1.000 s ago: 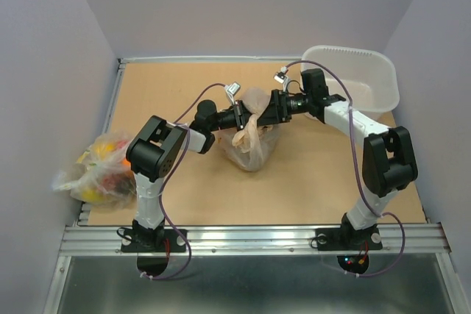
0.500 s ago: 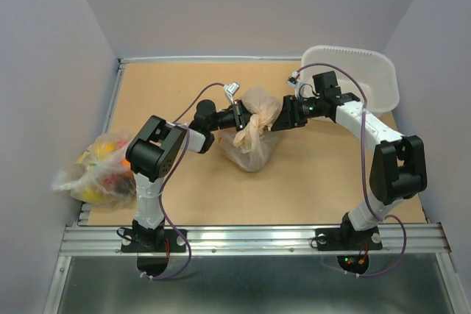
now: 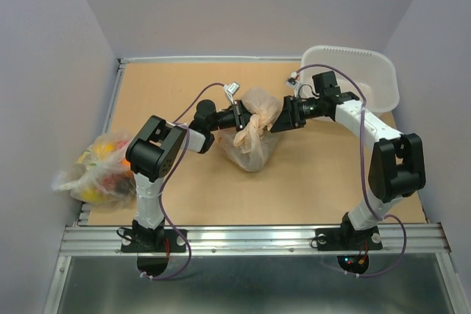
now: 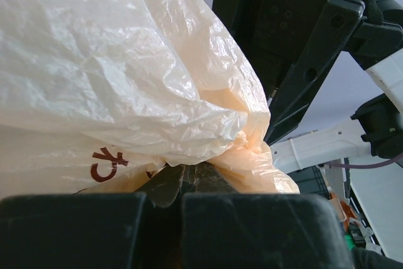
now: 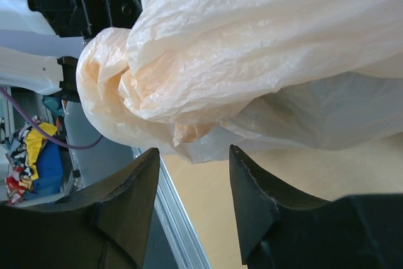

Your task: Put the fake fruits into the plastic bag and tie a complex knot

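The cream-white plastic bag [image 3: 254, 137] sits mid-table, its top bunched up between both grippers. My left gripper [image 3: 241, 117] is shut on the bag's gathered plastic; in the left wrist view the crinkly bag [image 4: 126, 74] fills the frame and spills over the shut left gripper [image 4: 187, 179]. My right gripper [image 3: 282, 118] stands open just right of the bunch. In the right wrist view the right gripper [image 5: 194, 162] holds nothing, and the bag [image 5: 264, 48] hangs just beyond its tips. The fake fruits are hidden. I cannot tell whether the bunch is a knot.
A rigid white tub [image 3: 372, 82] stands at the back right, behind the right arm. A second bag with colourful contents [image 3: 99, 170] lies off the table's left edge. The metal rail [image 3: 250, 237] runs along the near edge.
My right gripper has drawn back to the right, off the bag's bunched top, and its jaws have narrowed. The bunch has puffed up. The left gripper has stayed shut in place.
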Controlling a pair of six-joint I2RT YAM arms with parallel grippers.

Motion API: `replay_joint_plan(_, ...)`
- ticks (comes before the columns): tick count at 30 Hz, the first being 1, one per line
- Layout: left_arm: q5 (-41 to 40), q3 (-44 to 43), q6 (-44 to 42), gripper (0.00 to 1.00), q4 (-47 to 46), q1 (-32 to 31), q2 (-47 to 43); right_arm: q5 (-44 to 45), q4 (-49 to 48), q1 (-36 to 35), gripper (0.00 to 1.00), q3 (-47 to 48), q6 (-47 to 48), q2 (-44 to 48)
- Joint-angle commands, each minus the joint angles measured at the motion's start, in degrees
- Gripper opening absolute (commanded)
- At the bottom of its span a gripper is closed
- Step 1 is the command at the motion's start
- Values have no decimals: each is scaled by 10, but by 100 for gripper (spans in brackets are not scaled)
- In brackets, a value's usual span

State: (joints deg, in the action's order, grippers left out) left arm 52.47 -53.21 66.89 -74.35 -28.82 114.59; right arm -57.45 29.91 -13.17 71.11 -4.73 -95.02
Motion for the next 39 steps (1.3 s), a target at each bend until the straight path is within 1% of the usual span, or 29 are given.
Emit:
replay_joint_plan(1, 9, -12, -12, 0, -86, -4, -13, -19, 0, -5, 54, 55, -1, -12)
replay_joint_plan(9, 10, -15, -17, 0, -78, -4, -11, -12, 1, -12, 52, 89, 9, -41)
replay_joint_plan(20, 10, -22, -17, 0, -77, -5, -7, -20, 1, -34, 47, 64, 22, -32)
replay_joint_plan(21, 10, -21, -16, 0, -77, -5, -7, -19, 1, -34, 45, 61, 23, -32)
replay_joint_plan(22, 11, -21, -16, 0, -78, -5, -7, -15, 1, -34, 40, 61, 23, -32)
replay_joint_plan(25, 11, -21, -16, 0, -79, -5, -8, -8, 1, -34, 31, 61, 26, -32)
replay_joint_plan(27, 11, -20, -15, 0, -80, -4, -8, -5, 1, -34, 27, 61, 28, -33)
replay_joint_plan(28, 12, -20, -15, 0, -82, -5, -9, -2, 2, -34, 20, 61, 28, -33)
replay_joint_plan(31, 16, -19, -16, 0, -83, -5, -10, 15, 2, -34, 4, 60, 35, -31)
replay_joint_plan(32, 17, -17, -21, 0, -80, -5, -14, 22, 2, -34, 0, 59, 37, -29)
replay_joint_plan(33, 18, -16, -25, 0, -74, -5, -17, 23, 2, -34, 0, 59, 39, -28)
replay_joint_plan(34, 18, -15, -30, 3, -68, -3, -21, 23, 3, -34, 1, 58, 41, -25)
replay_joint_plan(35, 18, -9, -36, 13, -59, 2, -30, 20, 3, -34, 1, 58, 41, -23)
replay_joint_plan(36, 20, -6, -40, 19, -55, 7, -35, 20, 3, -34, 1, 57, 41, -20)
replay_joint_plan(37, 22, -3, -46, 24, -48, 13, -41, 17, 3, -34, 0, 56, 58, -16)
replay_joint_plan(38, 25, -1, -54, 27, -22, 18, -48, 15, 3, -34, 1, 55, 61, -15)
replay_joint_plan(39, 26, 0, -77, 32, -6, 33, -65, 15, 4, -34, 1, 55, 64, -14)
